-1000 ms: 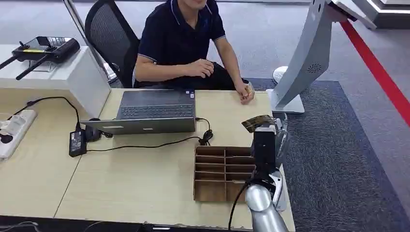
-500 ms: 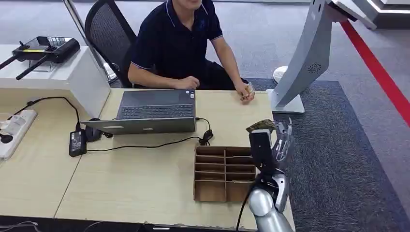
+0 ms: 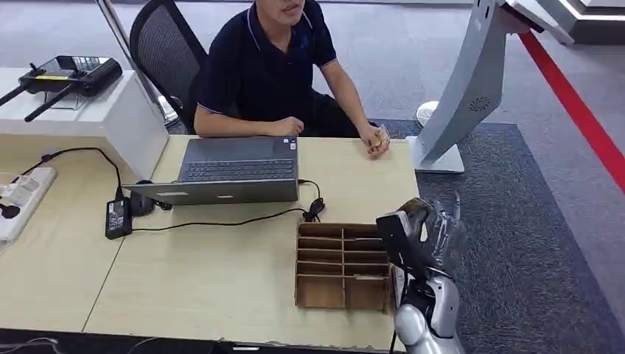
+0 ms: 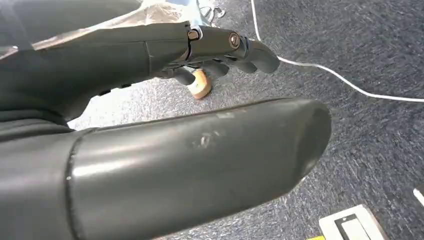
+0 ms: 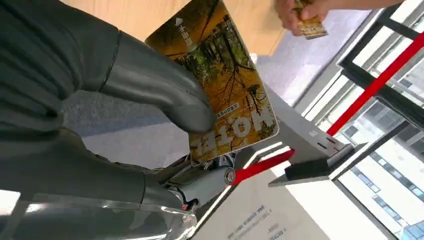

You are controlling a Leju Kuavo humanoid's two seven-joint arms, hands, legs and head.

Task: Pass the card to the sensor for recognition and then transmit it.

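My right hand (image 3: pixel 420 232) is raised over the table's right edge, beside the cardboard organizer (image 3: pixel 340 264). It pinches a yellow card (image 5: pixel 225 82) with an autumn-tree picture between thumb (image 5: pixel 160 90) and fingers; in the head view the card (image 3: pixel 414 207) shows as a thin edge above the hand. The grey sensor stand (image 3: pixel 464 96) rises on the carpet beyond the table's far right corner, and its tilted top (image 5: pixel 310 155) lies past the card in the right wrist view. My left hand (image 4: pixel 200 125) hangs over dark carpet, fingers open, holding nothing.
A person (image 3: pixel 273 66) sits behind the table, holding another card (image 3: pixel 379 136) near the far right corner. An open laptop (image 3: pixel 232 169) with a charger cable (image 3: pixel 221 221) lies mid-table. A power strip (image 3: pixel 18 195) lies at the left edge, a black device (image 3: pixel 70 74) on the white counter.
My right hand has moved right and slightly down with the card, from over the table toward its right edge. The person has leaned in a little.
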